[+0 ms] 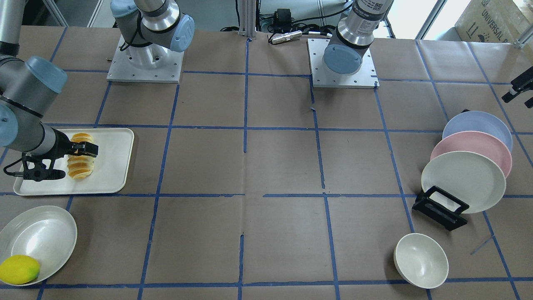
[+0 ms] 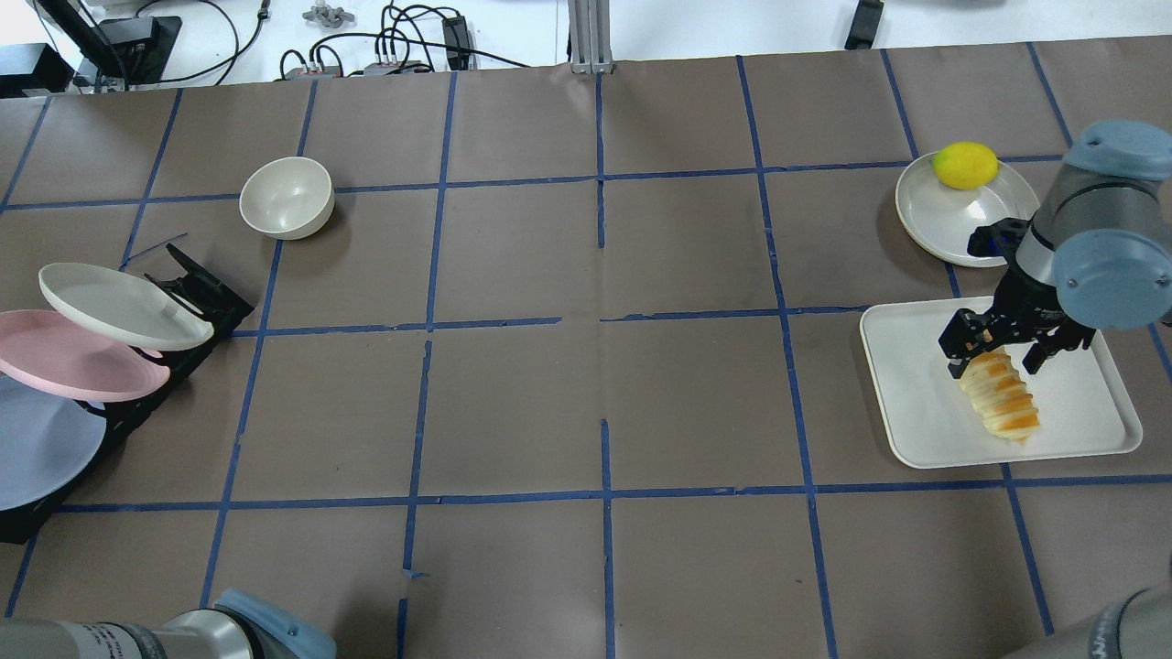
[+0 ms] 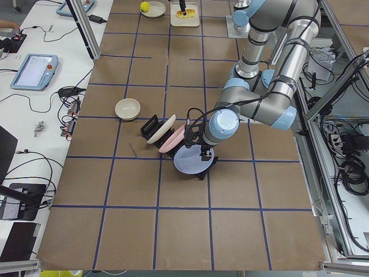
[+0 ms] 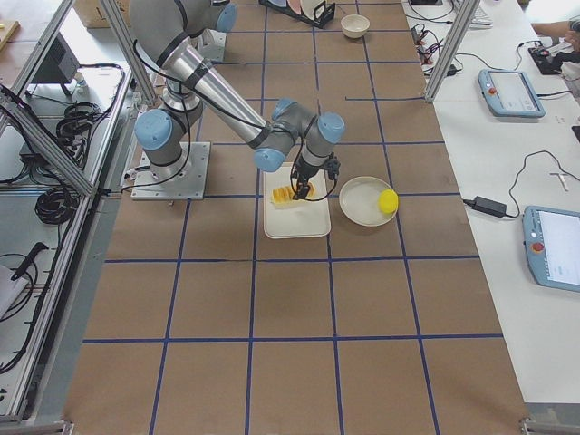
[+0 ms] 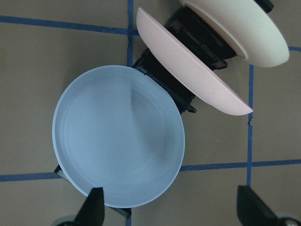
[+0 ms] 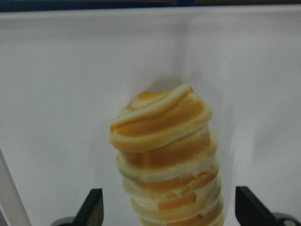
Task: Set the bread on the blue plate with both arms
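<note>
The bread (image 2: 998, 401), a ridged loaf with orange and pale stripes, lies on a white tray (image 2: 1080, 412) at the right of the overhead view. My right gripper (image 2: 996, 362) is open and straddles the loaf's far end. In the right wrist view the fingers (image 6: 94, 209) stand on either side of the bread (image 6: 164, 141) with gaps. The blue plate (image 2: 37, 448) leans in a black rack (image 2: 201, 293) at the left. My left gripper (image 5: 171, 207) is open and empty above the blue plate (image 5: 117, 141), near its rim. It also shows in the front view (image 1: 516, 93).
A pink plate (image 2: 73, 357) and a cream plate (image 2: 119, 307) lean in the same rack beyond the blue one. A white bowl (image 2: 286, 197) stands further off. A white dish (image 2: 943, 220) with a yellow lemon (image 2: 964, 165) sits beyond the tray.
</note>
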Controlling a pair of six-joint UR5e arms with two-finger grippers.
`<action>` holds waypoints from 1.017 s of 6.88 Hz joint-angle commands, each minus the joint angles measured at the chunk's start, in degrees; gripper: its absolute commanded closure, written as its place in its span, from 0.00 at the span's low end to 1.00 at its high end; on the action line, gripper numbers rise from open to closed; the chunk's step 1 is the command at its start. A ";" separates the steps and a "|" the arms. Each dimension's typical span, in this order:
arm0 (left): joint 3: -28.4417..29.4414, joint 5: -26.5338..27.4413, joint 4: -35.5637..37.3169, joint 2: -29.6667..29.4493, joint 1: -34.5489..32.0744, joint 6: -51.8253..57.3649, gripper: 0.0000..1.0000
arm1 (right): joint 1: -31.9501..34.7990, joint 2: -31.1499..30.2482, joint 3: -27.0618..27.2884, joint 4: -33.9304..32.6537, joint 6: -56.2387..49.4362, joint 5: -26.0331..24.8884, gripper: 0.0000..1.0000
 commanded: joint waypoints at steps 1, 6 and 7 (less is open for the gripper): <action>0.25 1.81 4.92 -5.78 2.57 1.79 0.00 | 0.27 1.28 -0.90 0.06 -2.07 -0.41 0.03; 2.36 0.94 6.50 -13.36 2.15 1.79 0.00 | 0.71 2.25 -1.07 -0.03 -0.42 -0.67 0.87; 2.36 0.76 8.34 -14.93 1.98 1.10 0.00 | 0.71 2.25 -1.25 -0.12 -0.33 -0.67 0.95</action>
